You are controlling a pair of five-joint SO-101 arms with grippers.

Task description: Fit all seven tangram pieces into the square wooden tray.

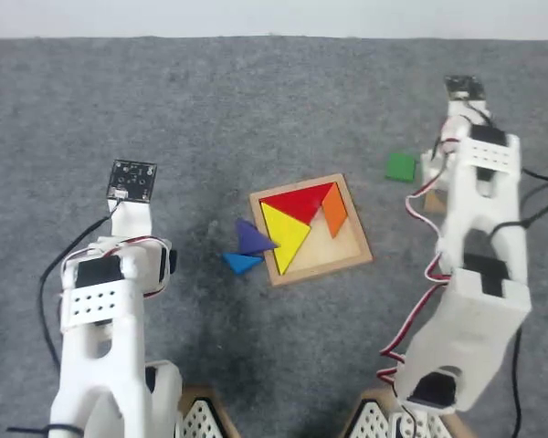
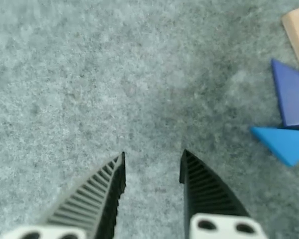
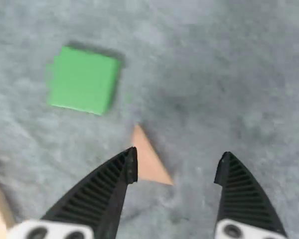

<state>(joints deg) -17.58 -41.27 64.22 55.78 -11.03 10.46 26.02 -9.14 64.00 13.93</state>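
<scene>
Three pcs, red pc [image 1: 297,203], yellow pc [image 1: 286,233] and orange pc [image 1: 334,210], are seen seated in tray [image 1: 345,245], high view; purple pc [image 1: 252,237] and blue pc [image 1: 241,263] lie just beside its rim. L wrist view: left gripper [image 2: 153,153] fingers parted; both pcs cut off at frame edge. R wrist view: right gripper [image 3: 178,152] fingers parted; tan triangle [image 3: 148,162] partly hidden by one finger, green square [image 3: 82,79] near.

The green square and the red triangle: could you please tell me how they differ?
The green square is small and four-sided; the red triangle is clearly larger. The green square lies loose on the grey mat, while the red triangle sits inside the wooden tray. Both lie flat.
</scene>
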